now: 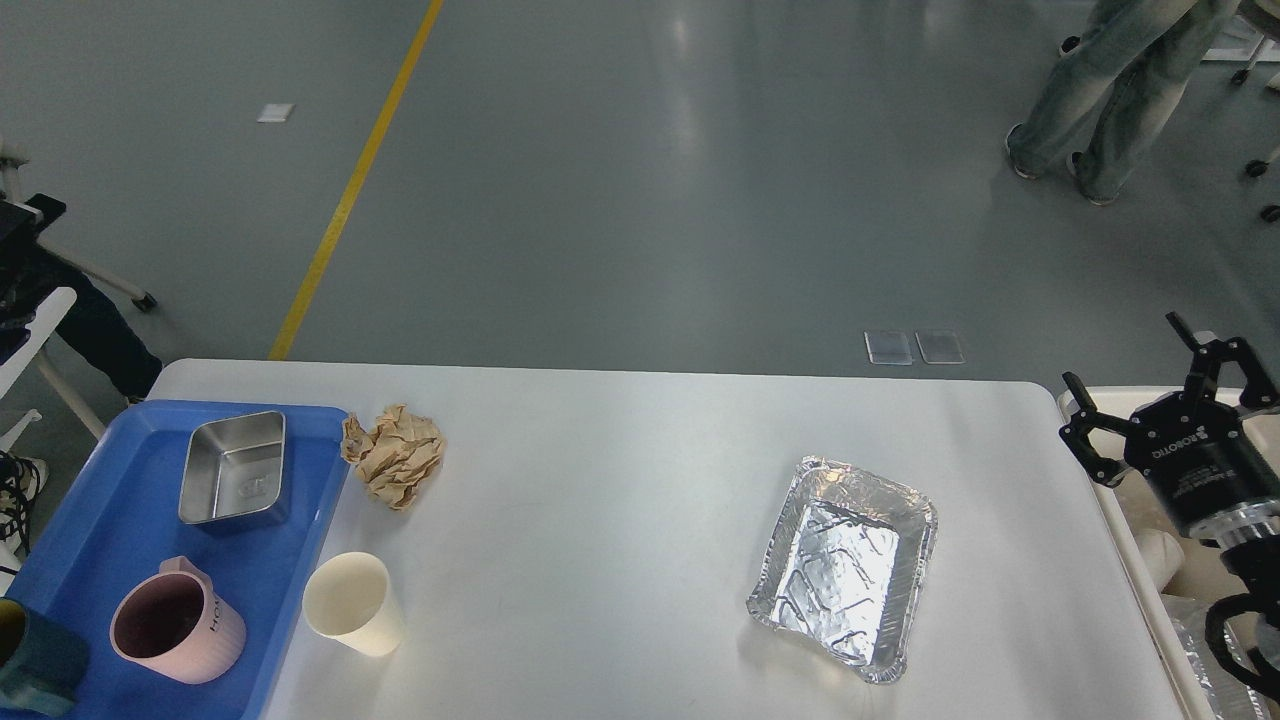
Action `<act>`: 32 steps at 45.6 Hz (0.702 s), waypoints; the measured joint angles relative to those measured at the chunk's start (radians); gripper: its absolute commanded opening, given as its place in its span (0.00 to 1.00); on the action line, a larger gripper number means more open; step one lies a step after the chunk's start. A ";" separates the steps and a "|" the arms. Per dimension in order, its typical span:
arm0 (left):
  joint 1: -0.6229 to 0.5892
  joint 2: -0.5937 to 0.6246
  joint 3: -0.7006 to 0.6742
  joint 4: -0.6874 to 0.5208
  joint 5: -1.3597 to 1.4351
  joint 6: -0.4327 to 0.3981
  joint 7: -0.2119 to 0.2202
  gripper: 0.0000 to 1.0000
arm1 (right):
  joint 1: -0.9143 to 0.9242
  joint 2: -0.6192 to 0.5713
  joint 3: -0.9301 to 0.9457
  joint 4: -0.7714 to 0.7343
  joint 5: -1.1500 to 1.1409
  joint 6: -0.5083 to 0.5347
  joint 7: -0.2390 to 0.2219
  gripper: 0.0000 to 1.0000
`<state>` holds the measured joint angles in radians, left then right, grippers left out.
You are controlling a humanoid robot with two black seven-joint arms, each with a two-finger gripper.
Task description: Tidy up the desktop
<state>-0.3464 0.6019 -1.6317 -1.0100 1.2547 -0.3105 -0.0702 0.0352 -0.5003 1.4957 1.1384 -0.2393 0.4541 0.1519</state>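
Note:
The white desktop (620,480) fills the lower half of the head view. On it lie a crumpled brown paper ball (393,455), an upright cream paper cup (352,603) and an empty foil tray (845,565). A blue tray (85,520) at the left edge holds a square steel tin (235,470), a pink mug (175,620) and a dark teal cup (35,670). My right gripper (1120,350) stands open with nothing between its fingers, off the table's right end above a beige bin (1130,530). My left gripper is partly in view at the far left edge.
A person's legs (1110,100) stand on the grey floor at the far right. A yellow floor line (350,190) runs past the table's far left corner. Another table's edge (35,330) and a chair show at far left.

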 measured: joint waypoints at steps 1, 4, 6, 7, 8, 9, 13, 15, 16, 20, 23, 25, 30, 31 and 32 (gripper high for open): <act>-0.004 -0.006 -0.002 0.006 -0.021 0.023 0.001 0.97 | 0.000 0.000 0.000 0.000 0.000 0.000 0.000 1.00; -0.025 -0.036 -0.006 0.036 -0.092 0.097 -0.001 0.97 | -0.001 -0.003 0.000 0.000 0.000 0.000 0.000 1.00; -0.043 -0.062 -0.007 0.060 -0.147 0.136 -0.004 0.97 | -0.002 -0.006 0.000 0.000 0.000 0.000 0.000 1.00; -0.050 -0.074 -0.007 0.071 -0.173 0.150 -0.006 0.97 | -0.002 -0.007 0.000 0.000 0.000 0.000 0.000 1.00; -0.062 -0.096 -0.006 0.091 -0.237 0.169 -0.007 0.97 | -0.003 -0.009 0.001 0.000 0.000 0.000 0.000 1.00; -0.065 -0.103 -0.005 0.098 -0.262 0.173 -0.007 0.97 | -0.004 -0.011 0.001 0.000 0.000 0.000 0.000 1.00; -0.069 -0.124 0.005 0.114 -0.392 0.184 -0.005 0.97 | -0.004 -0.022 0.003 0.000 0.000 0.000 0.000 1.00; -0.069 -0.134 0.010 0.122 -0.452 0.188 -0.004 0.97 | -0.004 -0.027 0.003 0.000 0.000 -0.001 0.000 1.00; -0.069 -0.140 0.012 0.124 -0.475 0.188 -0.003 0.97 | -0.005 -0.029 0.003 0.000 0.000 -0.001 0.000 1.00; -0.072 -0.163 0.029 0.130 -0.555 0.172 0.008 0.97 | -0.005 -0.036 0.004 0.007 0.000 -0.002 0.000 1.00; -0.072 -0.168 0.044 0.132 -0.597 0.123 0.040 0.97 | -0.005 -0.039 0.004 0.010 0.000 -0.003 0.000 1.00; -0.075 -0.169 0.049 0.137 -0.637 0.079 0.089 0.97 | -0.005 -0.040 0.004 0.012 0.000 -0.003 0.000 1.00; -0.101 -0.170 0.047 0.179 -0.804 0.029 0.198 0.97 | -0.005 -0.041 0.005 0.012 0.000 -0.004 0.000 1.00; -0.109 -0.169 0.044 0.190 -0.840 0.024 0.202 0.97 | -0.005 -0.041 0.005 0.012 0.000 -0.004 0.000 1.00; -0.115 -0.168 0.041 0.199 -0.878 0.019 0.202 0.97 | -0.005 -0.041 0.005 0.012 0.000 -0.005 0.000 1.00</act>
<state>-0.4616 0.4344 -1.5912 -0.8105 0.3766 -0.2916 0.1321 0.0305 -0.5414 1.5003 1.1508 -0.2393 0.4495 0.1519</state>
